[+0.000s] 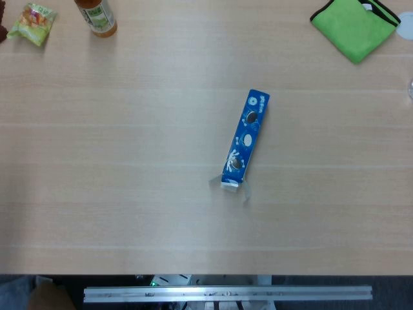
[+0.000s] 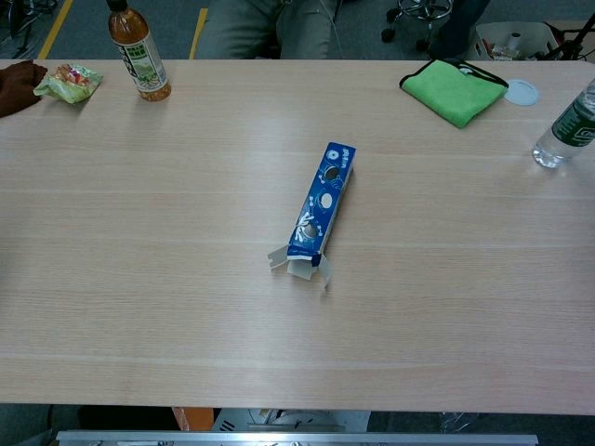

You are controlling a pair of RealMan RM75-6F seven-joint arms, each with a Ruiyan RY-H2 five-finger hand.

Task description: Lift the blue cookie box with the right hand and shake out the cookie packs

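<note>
Neither robot hand appeared in either view, so their state could not be told. The worktop (image 1: 97, 161) carried the blue cookie box (image 1: 246, 139), flat near the middle, its near-end flaps open. Only the chest view showed a clear water bottle (image 2: 565, 130) at the right edge.

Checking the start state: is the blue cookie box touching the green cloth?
Apart. The chest view shows bare table between the blue cookie box and the green cloth; the head view agrees.
</note>
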